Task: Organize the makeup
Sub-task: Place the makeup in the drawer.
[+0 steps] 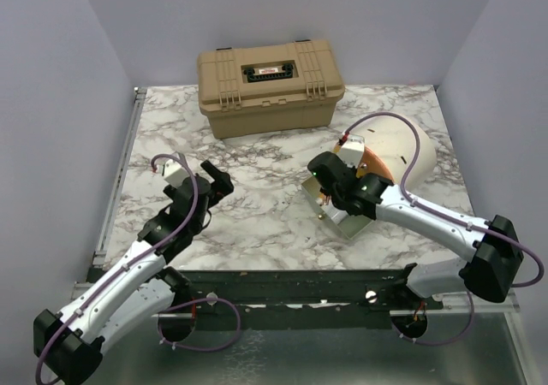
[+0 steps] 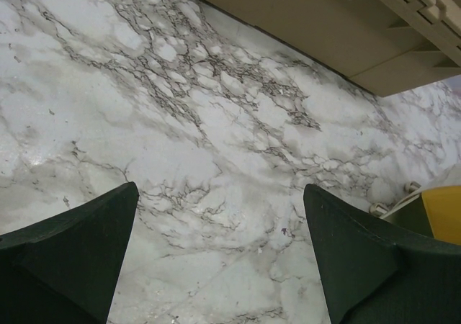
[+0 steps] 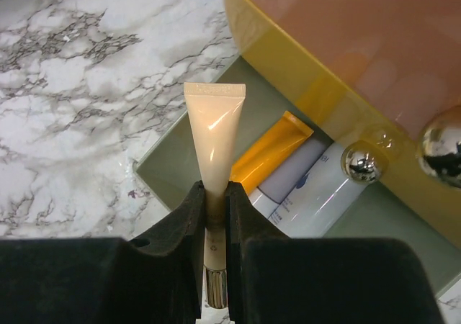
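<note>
My right gripper [image 3: 214, 187] is shut on a pale cream tube [image 3: 214, 129] with a shiny metal cap, held over the near corner of a grey-green tray [image 3: 176, 162]. In the tray lie an orange tube [image 3: 270, 151] and two white tubes [image 3: 320, 187] side by side. From above, the right gripper [image 1: 325, 198] hangs over that tray [image 1: 353, 228] right of centre. My left gripper [image 1: 221, 180] stands open above bare marble, and its fingers [image 2: 86, 245] have nothing between them. Other makeup is out of view.
A big tan hard case [image 1: 271, 84], shut, stands at the back centre. A cream-and-orange round pouch [image 1: 390, 150] sits just behind the tray, its orange lid [image 3: 346, 43] and silver clasp balls [image 3: 360, 162] overhanging the tray's far side.
</note>
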You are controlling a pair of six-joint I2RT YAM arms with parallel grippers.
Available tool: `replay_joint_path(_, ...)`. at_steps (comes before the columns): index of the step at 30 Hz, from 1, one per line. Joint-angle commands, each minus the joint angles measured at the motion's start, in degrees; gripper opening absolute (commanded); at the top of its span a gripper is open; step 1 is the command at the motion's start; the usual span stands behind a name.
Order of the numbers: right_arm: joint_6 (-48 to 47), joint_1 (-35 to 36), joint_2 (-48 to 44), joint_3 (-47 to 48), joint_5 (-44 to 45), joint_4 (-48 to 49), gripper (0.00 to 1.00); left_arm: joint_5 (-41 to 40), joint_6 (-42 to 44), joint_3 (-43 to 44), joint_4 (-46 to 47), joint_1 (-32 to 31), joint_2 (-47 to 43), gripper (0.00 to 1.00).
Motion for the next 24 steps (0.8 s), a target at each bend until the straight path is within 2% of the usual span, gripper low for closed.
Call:
replay_joint_path(1,-2.28,-2.87,1.17,0.66,-4.82,-1.37,0.11,-1.13,-2.16,0.61,0.66,0.29,-2.83,0.99)
replay_joint_path(6,-1.50,-4.42,2.39,-1.29,-7.44,-2.46,0.12,-2.88,-1.60,0.57,0.88,0.31,-4.17,0.99)
replay_joint_path(16,4.96,-6.53,4.75,-1.60,-0.90,-9.30,0.15,-0.40,-1.15,0.87,0.88,0.30,-1.45,0.99)
replay_joint_path(18,4.78,-6.71,4.31,-2.11,-1.17,-8.62,0.24,-0.08,-0.88,1.02,0.88,0.31,-0.85,0.99)
replay_joint_path(21,4.47,-6.81,4.45,-2.14,-1.56,-8.55,0.25,0.90,-1.08,0.80,1.33,0.29,-0.08,0.99)
replay_joint_path(22,4.51,-6.84,4.56,-2.06,-1.41,-8.73,0.32,1.48,-0.98,0.96,1.58,0.34,0.41,0.99)
replay_joint_path(24,4.49,-6.91,4.82,-1.38,-1.37,-9.35,0.40,2.86,-1.08,1.29,1.93,0.33,1.81,0.99)
